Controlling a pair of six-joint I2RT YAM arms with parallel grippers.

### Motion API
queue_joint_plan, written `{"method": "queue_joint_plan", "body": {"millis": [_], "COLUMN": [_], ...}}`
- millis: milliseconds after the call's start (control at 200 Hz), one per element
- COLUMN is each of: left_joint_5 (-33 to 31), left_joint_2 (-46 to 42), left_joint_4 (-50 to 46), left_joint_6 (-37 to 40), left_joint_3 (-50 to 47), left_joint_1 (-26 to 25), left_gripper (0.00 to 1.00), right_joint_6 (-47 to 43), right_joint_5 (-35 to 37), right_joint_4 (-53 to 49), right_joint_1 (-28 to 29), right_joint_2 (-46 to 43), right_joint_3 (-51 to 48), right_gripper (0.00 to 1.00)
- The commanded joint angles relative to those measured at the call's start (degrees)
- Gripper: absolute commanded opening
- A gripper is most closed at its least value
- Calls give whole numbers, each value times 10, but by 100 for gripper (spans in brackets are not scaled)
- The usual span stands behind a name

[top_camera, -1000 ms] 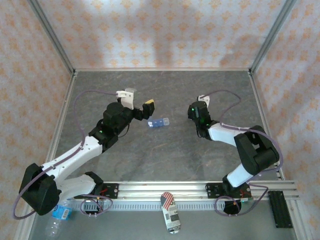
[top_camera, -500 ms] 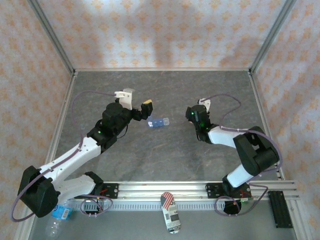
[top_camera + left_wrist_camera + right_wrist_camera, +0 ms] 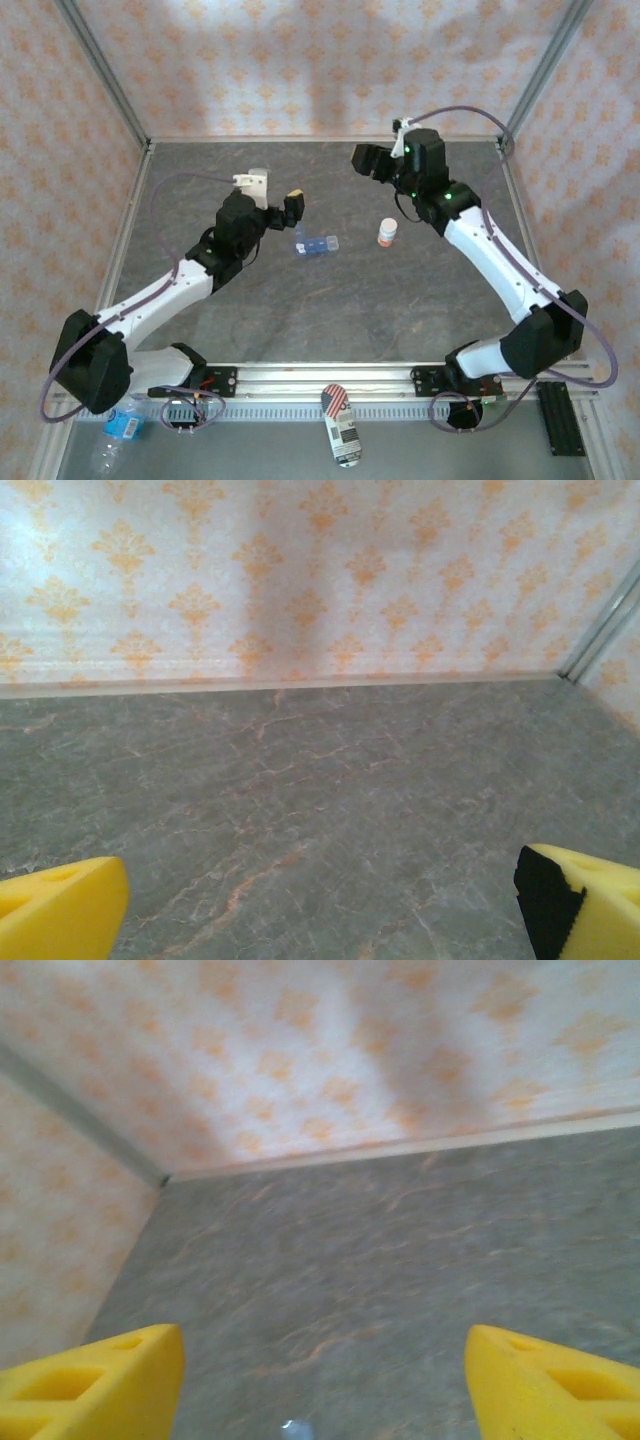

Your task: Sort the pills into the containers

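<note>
Nearest, in front of the metal rail (image 3: 330, 375), lie a flat can (image 3: 341, 425) with a flag on it and a water bottle (image 3: 118, 428). In the middle of the grey desk (image 3: 300, 310) sits the blue pill box (image 3: 316, 244). Its long side runs left to right, with the right end a bit farther back. A small white bottle (image 3: 387, 233) with an orange band stands to its right, apart from it. The left arm reaches in from the left, and the left gripper (image 3: 277, 193) hangs just behind the pill box, wide open and holding nothing. The right arm stretches far back. The right gripper (image 3: 366, 161) points left near the back wall (image 3: 320, 70), its pads apart and empty.
</note>
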Motion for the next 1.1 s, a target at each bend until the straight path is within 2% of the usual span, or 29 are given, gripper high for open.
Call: {"method": "queue_joint_plan", "body": {"millis": [0,100,300,510,1096], "left_joint_5": [26,47,33,28,29], "left_joint_2": [25,61,126,200,285], "left_joint_4": [-17,-69,-204,-311,-356], "left_joint_6": [-44,-44,33,63,73], "left_joint_3": [54,101,192,251,294], "left_joint_1": [41,63,65,66,67], "left_gripper": [100,100,100,100,100], "right_joint_6": [-26,-45,-49,-54,-50], "right_joint_5": [-118,-122,-125,-69,-54], "right_joint_4": [-181,-233,-248,-273,-255], "right_joint_1": [19,41,63,64,64], "right_joint_2": [65,120,200,274,346], "right_joint_3": [45,79,80,97,102], "right_gripper": [73,72,70,68,67]}}
